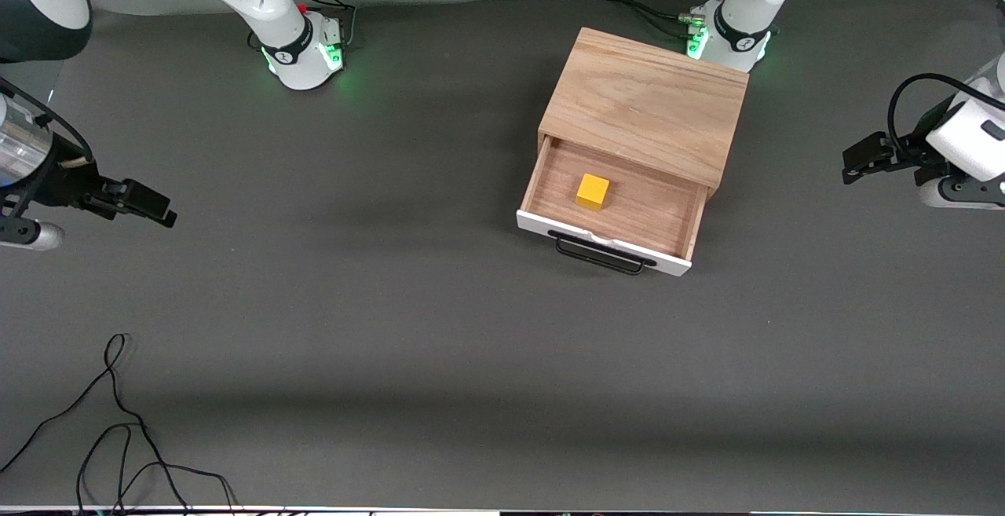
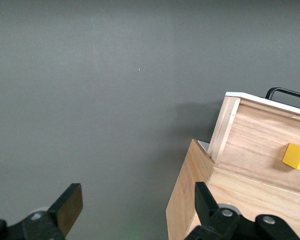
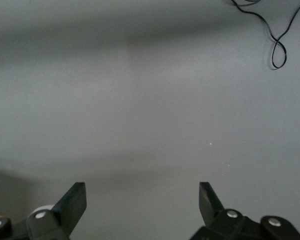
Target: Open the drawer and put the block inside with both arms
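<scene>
On the dark grey table [image 1: 392, 327] the drawer [image 1: 620, 206] is seen pulled open with the block [image 1: 593, 191] lying inside, while the left gripper [image 1: 862, 159] and right gripper [image 1: 145, 203] are held wide apart and empty above bare table at either end, so the task is judged done.

You've got a light wood cabinet [image 1: 652, 100], grain visible, matt; drawer [image 1: 620, 202] w/ smooth white front, wood interior, black metal-looking bar handle [image 1: 601, 254]. Block [image 1: 593, 190] smooth yellow, prob. plastic. Table [image 1: 353, 304] matt dark grey, cloth-like.
</scene>
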`<state>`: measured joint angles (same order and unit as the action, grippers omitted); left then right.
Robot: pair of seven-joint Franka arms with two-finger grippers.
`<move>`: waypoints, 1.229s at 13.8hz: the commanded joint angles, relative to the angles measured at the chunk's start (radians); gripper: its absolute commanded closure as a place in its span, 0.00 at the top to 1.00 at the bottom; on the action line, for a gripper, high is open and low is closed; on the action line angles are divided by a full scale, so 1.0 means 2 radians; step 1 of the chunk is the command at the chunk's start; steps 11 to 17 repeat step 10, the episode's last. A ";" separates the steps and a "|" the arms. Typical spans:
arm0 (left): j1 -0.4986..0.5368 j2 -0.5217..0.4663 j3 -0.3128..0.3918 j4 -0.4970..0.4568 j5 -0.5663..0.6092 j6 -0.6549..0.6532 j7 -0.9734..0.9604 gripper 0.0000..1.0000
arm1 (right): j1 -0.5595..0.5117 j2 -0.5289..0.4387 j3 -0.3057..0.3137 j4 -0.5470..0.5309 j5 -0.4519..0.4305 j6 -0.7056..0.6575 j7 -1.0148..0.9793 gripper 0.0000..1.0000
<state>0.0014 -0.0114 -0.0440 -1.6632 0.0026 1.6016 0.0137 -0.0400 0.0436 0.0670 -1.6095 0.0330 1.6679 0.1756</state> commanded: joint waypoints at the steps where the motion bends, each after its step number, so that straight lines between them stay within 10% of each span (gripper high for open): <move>1: -0.006 0.003 0.004 0.012 0.007 -0.009 0.010 1.00 | 0.005 -0.010 0.000 -0.010 -0.006 -0.004 -0.022 1.00; 17: -0.006 0.003 0.004 0.010 0.013 -0.009 0.023 1.00 | 0.006 -0.003 0.004 0.002 -0.003 -0.036 -0.025 1.00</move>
